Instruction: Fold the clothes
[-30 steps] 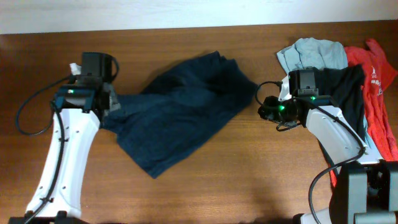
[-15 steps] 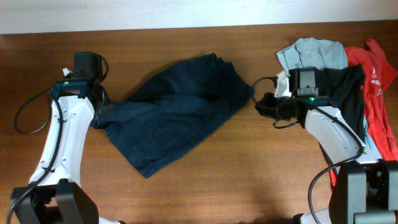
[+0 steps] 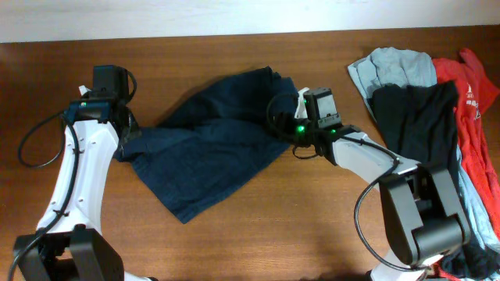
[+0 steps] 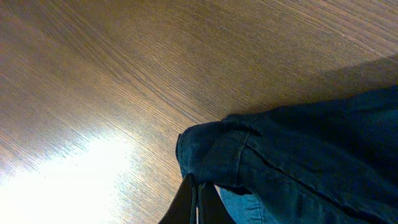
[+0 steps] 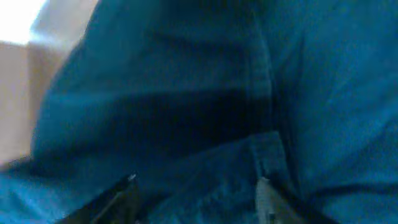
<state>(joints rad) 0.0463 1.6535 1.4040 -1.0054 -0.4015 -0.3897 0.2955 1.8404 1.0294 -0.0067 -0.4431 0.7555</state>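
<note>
The dark blue shorts (image 3: 219, 140) lie spread on the wooden surface (image 3: 312, 226) left of centre, their long axis slanting from a leg end at the lower left up to a bunched end at the upper right, with a third corner drawn out to the left. The left hand (image 4: 196, 202) is pinched shut on that left corner's folded, stitched edge. The right hand (image 5: 198, 193) sits over the shorts' right edge with its fingers (image 5: 264, 190) well apart; the view is too blurred to show contact.
</note>
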